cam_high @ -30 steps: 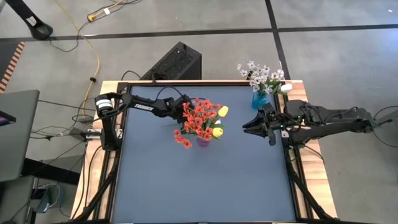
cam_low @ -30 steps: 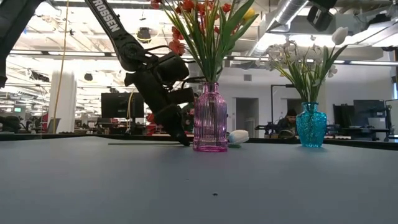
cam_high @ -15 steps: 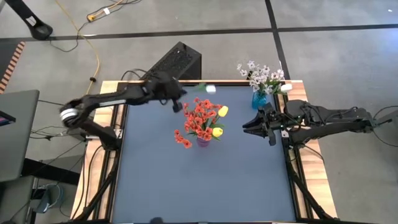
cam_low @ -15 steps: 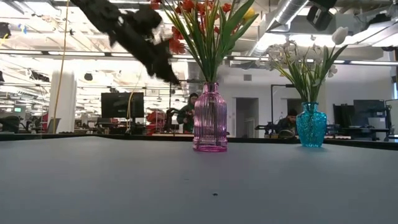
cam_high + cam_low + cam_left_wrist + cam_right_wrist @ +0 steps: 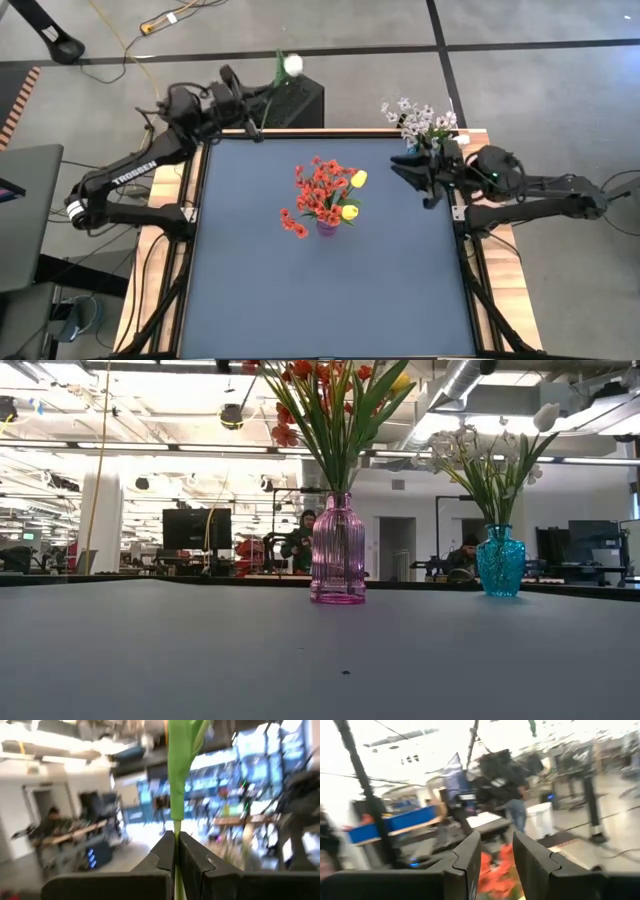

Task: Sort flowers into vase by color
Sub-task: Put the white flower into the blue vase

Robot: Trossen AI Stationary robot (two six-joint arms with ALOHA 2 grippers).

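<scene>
Left gripper (image 5: 258,128) pinches a white tulip (image 5: 292,65) stem at the far edge — right gripper (image 5: 408,172) half-open, empty.

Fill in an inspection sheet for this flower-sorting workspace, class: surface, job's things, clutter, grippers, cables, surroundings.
Surface: dark table mat.
Job's things: pink vase at the centre holds red and yellow flowers; blue vase at the far right corner holds white sprays; white tulip is lifted beyond the far edge.
Clutter: nothing seen.
Grippers: left gripper shut on the tulip's stem; right gripper open, beside the blue vase.
Cables: yellow cable on the floor.
Surroundings: black box behind the table; people at desks.
</scene>
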